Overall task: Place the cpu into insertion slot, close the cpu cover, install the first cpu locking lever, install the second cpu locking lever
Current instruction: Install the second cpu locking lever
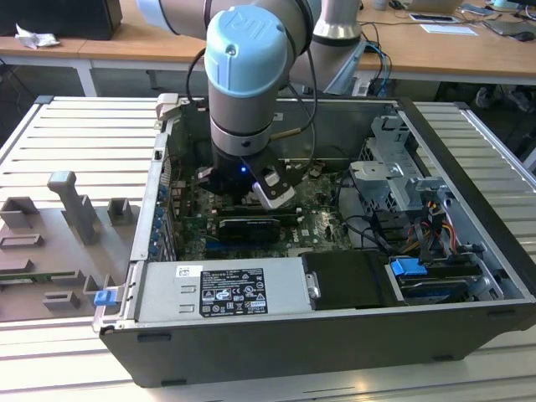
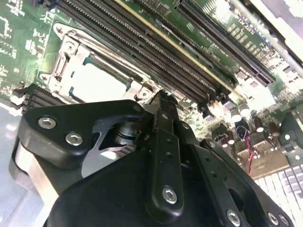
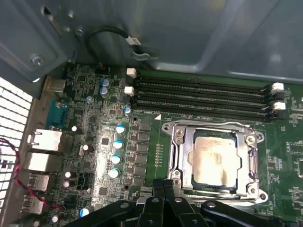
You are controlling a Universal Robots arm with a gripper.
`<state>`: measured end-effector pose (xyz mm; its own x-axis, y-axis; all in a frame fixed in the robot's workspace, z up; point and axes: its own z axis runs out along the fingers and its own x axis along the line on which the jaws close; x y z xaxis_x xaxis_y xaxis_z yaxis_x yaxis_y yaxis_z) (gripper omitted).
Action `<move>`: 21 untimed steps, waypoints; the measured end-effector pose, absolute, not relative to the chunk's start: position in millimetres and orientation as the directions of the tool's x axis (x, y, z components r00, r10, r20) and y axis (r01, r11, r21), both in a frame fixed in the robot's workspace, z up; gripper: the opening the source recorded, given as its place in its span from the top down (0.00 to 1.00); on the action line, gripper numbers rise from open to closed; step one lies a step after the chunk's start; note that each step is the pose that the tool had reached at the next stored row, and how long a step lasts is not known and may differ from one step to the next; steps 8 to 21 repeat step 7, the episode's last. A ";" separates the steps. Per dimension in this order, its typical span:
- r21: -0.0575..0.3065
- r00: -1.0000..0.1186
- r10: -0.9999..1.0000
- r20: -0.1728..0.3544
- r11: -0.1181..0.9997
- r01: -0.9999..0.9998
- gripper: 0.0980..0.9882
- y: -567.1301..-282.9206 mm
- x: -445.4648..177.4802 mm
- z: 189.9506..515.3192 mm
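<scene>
Claw (image 3: 163, 187) apparently clenched, empty, just beside cpu cover (image 3: 214, 163) over cpu (image 3: 213, 161).

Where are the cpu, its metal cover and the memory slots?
cpu (image 3: 213, 161), first wrist view, middle of its pale face.
cpu cover (image 3: 248, 163), first wrist view, frame's side bar.
memory slots (image 3: 199, 94), first wrist view, mid-length of the black rows.

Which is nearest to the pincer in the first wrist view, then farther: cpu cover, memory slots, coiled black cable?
1. cpu cover, shut over the cpu, right at the pincer tips.
2. memory slots, just beyond the cover.
3. coiled black cable, farthest, up on the grey case wall.
</scene>
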<state>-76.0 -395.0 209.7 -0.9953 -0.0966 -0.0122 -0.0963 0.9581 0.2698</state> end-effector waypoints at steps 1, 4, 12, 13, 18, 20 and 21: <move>0.270 -0.995 -0.096 -0.012 0.958 -0.096 0.99 -395.0 -76.1 212.3; 0.270 -0.995 -0.096 -0.012 0.958 -0.096 0.99 -395.0 -76.2 220.9; 0.270 -0.995 -0.096 -0.012 0.958 -0.096 0.99 -395.0 -76.1 221.5; 0.270 -0.995 -0.096 -0.012 0.958 -0.096 0.99 -395.0 -76.1 221.5; 0.270 -0.995 -0.096 -0.012 0.958 -0.096 0.99 -395.0 -76.1 221.5; 0.270 -0.995 -0.096 -0.012 0.958 -0.096 0.99 -395.0 -76.1 221.5; 0.270 -0.995 -0.096 -0.012 0.958 -0.096 0.99 -395.0 -76.1 221.5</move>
